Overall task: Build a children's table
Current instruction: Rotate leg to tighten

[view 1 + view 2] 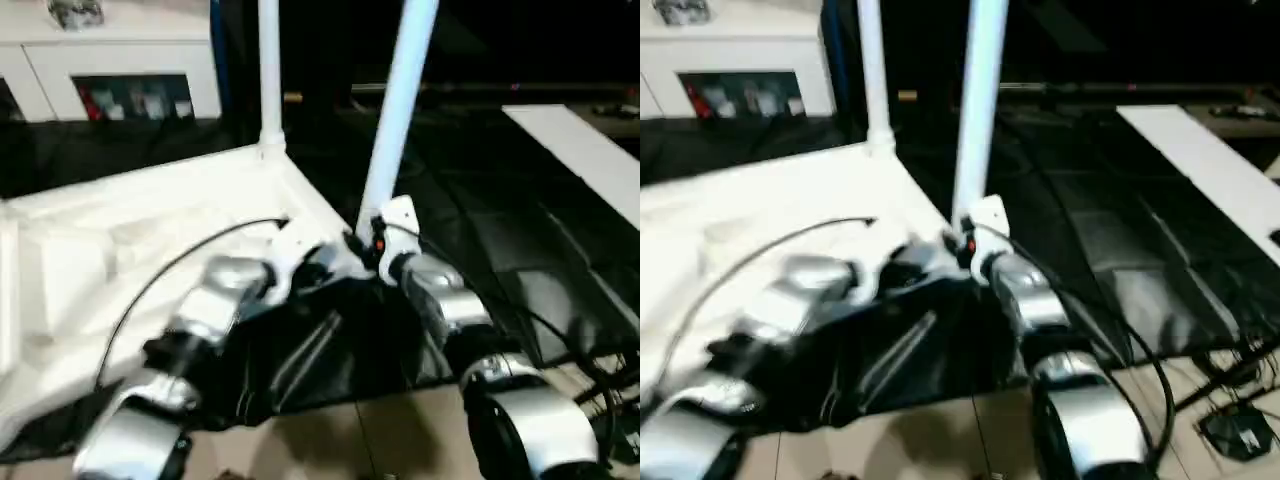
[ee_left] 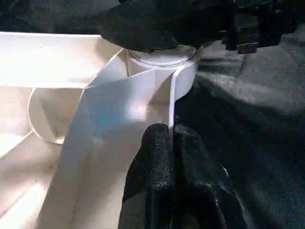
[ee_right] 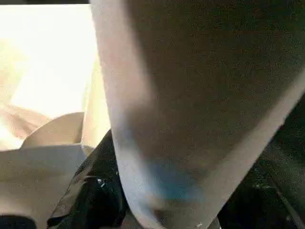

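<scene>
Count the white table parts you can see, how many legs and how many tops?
Legs standing up in the corner sockets: 2, the far leg and the near leg.
Table tops lying upside down: 1, the table top.
Total: 3 white table parts.

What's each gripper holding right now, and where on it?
The left gripper is shut, pinching the tabletop's thin side wall at the near corner. The right gripper is shut at the near leg's base; firm grip cannot be told.
</scene>
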Tool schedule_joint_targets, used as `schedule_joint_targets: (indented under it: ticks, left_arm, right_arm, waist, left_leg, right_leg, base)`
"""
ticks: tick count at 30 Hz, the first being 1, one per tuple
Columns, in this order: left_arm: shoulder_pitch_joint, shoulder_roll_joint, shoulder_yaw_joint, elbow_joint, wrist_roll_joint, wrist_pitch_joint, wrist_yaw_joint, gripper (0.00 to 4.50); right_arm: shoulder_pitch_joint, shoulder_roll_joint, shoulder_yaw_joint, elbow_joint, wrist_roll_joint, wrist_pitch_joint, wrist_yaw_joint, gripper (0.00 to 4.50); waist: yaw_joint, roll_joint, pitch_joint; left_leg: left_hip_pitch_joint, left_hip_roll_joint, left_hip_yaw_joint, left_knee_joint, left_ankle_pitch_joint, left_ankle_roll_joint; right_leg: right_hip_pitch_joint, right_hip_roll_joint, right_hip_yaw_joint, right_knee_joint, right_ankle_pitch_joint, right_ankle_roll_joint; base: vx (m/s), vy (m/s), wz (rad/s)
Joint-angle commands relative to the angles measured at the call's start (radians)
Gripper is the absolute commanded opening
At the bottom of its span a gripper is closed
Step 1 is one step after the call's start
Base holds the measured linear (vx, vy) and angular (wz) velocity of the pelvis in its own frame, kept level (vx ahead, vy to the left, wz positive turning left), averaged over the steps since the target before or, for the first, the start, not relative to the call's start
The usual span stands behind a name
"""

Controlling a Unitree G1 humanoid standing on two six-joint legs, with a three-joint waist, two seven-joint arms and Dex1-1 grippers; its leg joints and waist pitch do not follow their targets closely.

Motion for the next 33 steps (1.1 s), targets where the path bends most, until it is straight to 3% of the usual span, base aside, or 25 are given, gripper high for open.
schedule_joint_targets:
  ticks: [1, 3, 8, 11, 16, 18, 24, 26, 30, 33]
  left_arm:
    - [-0.076, -0.027, 0.022, 0.016, 0.010, -0.068, 0.121, 0.00]
    - [-0.079, -0.026, 0.020, 0.029, 0.012, -0.094, 0.102, 0.00]
    - [-0.072, -0.013, 0.015, 0.048, 0.014, -0.126, 0.079, 0.00]
    - [-0.071, -0.003, 0.016, 0.068, 0.015, -0.148, 0.071, 0.00]
    - [-0.074, 0.012, 0.018, 0.108, 0.024, -0.183, 0.070, 0.00]
    - [-0.081, 0.019, 0.020, 0.135, 0.030, -0.200, 0.085, 0.00]
    - [-0.093, 0.021, 0.044, 0.176, 0.019, -0.260, 0.108, 0.00]
    - [-0.087, 0.018, 0.053, 0.165, 0.013, -0.279, 0.116, 0.00]
    - [-0.045, 0.002, 0.099, 0.065, -0.055, -0.255, 0.100, 0.44]
    - [0.045, 0.023, 0.133, -0.102, -0.070, -0.234, 0.162, 0.65]
  right_arm:
    - [0.002, 0.089, 0.052, 0.051, -0.004, 0.013, 0.052, 1.98]
    - [-0.007, 0.083, 0.020, 0.061, 0.020, 0.004, 0.078, 2.53]
    - [-0.004, 0.046, 0.026, 0.050, 0.000, -0.044, 0.074, 2.93]
    - [0.021, 0.004, 0.047, 0.016, -0.025, -0.070, 0.090, 2.93]
    - [0.115, -0.073, 0.071, -0.121, -0.027, -0.067, 0.194, 2.93]
    - [0.179, -0.109, 0.086, -0.216, -0.026, -0.041, 0.241, 2.93]
    - [0.352, -0.160, 0.105, -0.505, 0.013, 0.039, 0.284, 2.93]
    - [0.372, -0.156, 0.103, -0.547, 0.021, 0.056, 0.279, 2.93]
    - [0.409, -0.135, 0.090, -0.636, 0.037, 0.100, 0.250, 3.01]
    - [0.461, -0.127, 0.101, -0.773, 0.042, 0.170, 0.227, 3.01]
  waist:
    - [-0.004, 0.003, -0.074]
    - [-0.003, 0.002, -0.074]
    - [-0.010, 0.009, -0.076]
    - [-0.007, 0.013, -0.078]
    - [0.002, 0.008, -0.079]
    - [-0.001, 0.006, -0.081]
    - [0.005, 0.001, -0.080]
    - [-0.001, 0.001, -0.078]
    - [0.000, 0.002, -0.077]
    - [0.001, 0.004, -0.077]
  left_leg:
    - [0.035, 0.016, -0.009, -0.062, -0.437, -0.010]
    - [0.032, 0.016, -0.009, -0.062, -0.426, -0.005]
    - [0.023, 0.018, -0.012, -0.066, -0.420, -0.004]
    - [0.028, 0.018, -0.009, -0.064, -0.411, -0.003]
    - [0.027, 0.018, -0.002, -0.063, -0.380, 0.025]
    - [0.021, 0.019, -0.005, -0.064, -0.368, 0.028]
    - [0.019, 0.018, -0.004, -0.063, -0.335, 0.041]
    - [0.014, 0.017, -0.006, -0.065, -0.341, 0.044]
    - [0.021, 0.019, -0.005, -0.063, -0.357, 0.038]
    - [0.021, 0.030, -0.008, -0.070, -0.363, 0.030]
  right_leg:
    - [0.024, -0.053, 0.033, -0.096, -0.521, -0.095]
    - [0.026, -0.053, 0.034, -0.093, -0.512, -0.099]
    - [0.034, -0.050, 0.032, -0.085, -0.466, -0.115]
    - [0.030, -0.049, 0.036, -0.082, -0.428, -0.137]
    - [0.037, -0.044, 0.039, -0.079, -0.365, -0.147]
    - [0.042, -0.045, 0.039, -0.074, -0.363, -0.156]
    - [0.044, -0.046, 0.039, -0.078, -0.375, -0.134]
    - [0.046, -0.045, 0.037, -0.081, -0.398, -0.129]
    - [0.037, -0.048, 0.037, -0.089, -0.449, -0.124]
    - [0.036, -0.046, 0.040, -0.079, -0.395, -0.144]
  base:
    - [0.000, 0.000, 0.00]
    - [0.000, 0.000, 0.00]
    - [0.000, 0.000, 0.00]
    - [0.000, 0.000, 0.00]
    - [0.000, 0.000, 0.00]
    - [0.000, 0.000, 0.00]
    - [0.000, 0.000, 0.00]
    - [0.000, 0.000, 0.00]
    - [0.000, 0.000, 0.00]
    - [0.000, 0.000, 0.00]
